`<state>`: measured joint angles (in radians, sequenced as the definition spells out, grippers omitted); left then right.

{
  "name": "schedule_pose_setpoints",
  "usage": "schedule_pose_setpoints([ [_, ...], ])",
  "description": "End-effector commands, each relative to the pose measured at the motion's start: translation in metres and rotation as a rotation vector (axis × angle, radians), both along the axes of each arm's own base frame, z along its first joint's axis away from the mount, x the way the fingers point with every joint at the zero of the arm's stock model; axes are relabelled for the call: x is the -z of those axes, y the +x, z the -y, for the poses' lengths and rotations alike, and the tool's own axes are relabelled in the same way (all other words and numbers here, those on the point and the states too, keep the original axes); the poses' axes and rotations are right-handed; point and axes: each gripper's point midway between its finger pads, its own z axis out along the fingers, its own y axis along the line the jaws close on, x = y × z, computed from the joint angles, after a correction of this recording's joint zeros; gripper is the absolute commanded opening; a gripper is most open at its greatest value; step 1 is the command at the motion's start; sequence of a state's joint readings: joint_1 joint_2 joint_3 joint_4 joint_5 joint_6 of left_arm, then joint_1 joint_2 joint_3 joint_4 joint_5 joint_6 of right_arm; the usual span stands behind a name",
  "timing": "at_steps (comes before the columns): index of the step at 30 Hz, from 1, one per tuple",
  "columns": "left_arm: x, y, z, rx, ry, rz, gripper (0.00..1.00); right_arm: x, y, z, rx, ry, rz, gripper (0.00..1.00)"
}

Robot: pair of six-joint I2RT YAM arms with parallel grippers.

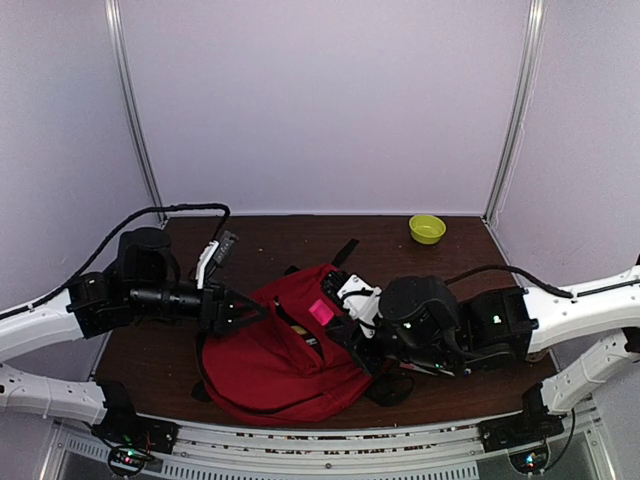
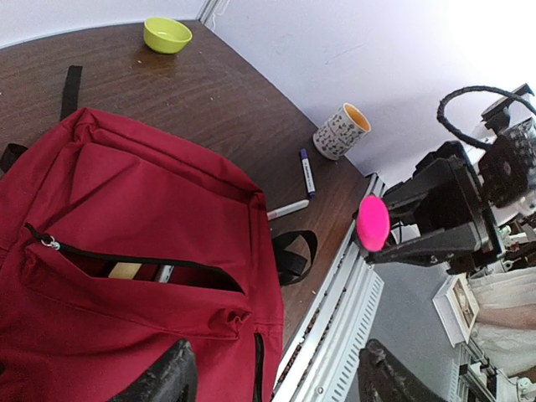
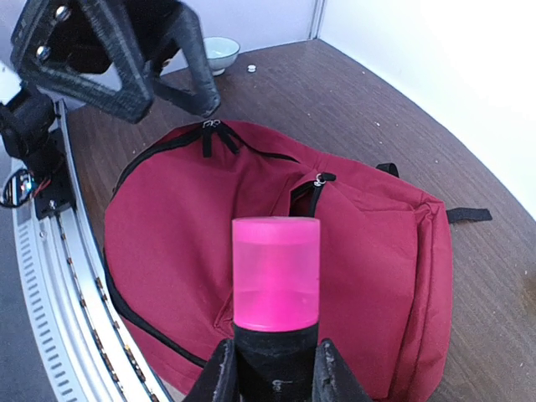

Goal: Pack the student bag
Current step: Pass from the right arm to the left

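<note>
One pink-capped object (image 3: 275,272), maybe marker, base hidden in right pincer (image 3: 275,367)

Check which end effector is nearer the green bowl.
Right. The right end effector, gripping a pink-capped stick, hangs over the student bag's middle, toward the green bowl; the left end effector is at the bag's left edge.

Item: student bag (image 1: 275,350). 1 large dark-red soft fabric backpack with black zippers and black straps. Lies flat and slumped, front face up, at the near middle of the dark wood tabletop (image 1: 300,235). Its front pocket (image 2: 151,272) is part unzipped, with a pale item showing in the slit. 1 black strap (image 2: 71,88) trails onto the tabletop on the far side.
</note>
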<state>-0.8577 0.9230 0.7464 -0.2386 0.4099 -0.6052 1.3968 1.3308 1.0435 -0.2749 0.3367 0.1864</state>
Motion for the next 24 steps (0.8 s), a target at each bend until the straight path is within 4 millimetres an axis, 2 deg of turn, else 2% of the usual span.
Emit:
schedule_pose_setpoints([
  [1,-0.015,-0.005,0.012,0.060,-0.055,-0.014,0.67,-0.003,-0.005,-0.012,-0.052,-0.073,0.120,0.00],
  [10,-0.003,-0.010,0.024,0.104,-0.056,-0.052,0.65,0.010,-0.021,-0.027,-0.109,-0.145,0.187,0.00],
  [24,0.010,-0.015,0.040,0.139,-0.059,-0.096,0.58,0.018,-0.027,-0.036,-0.126,-0.190,0.214,0.00],
])
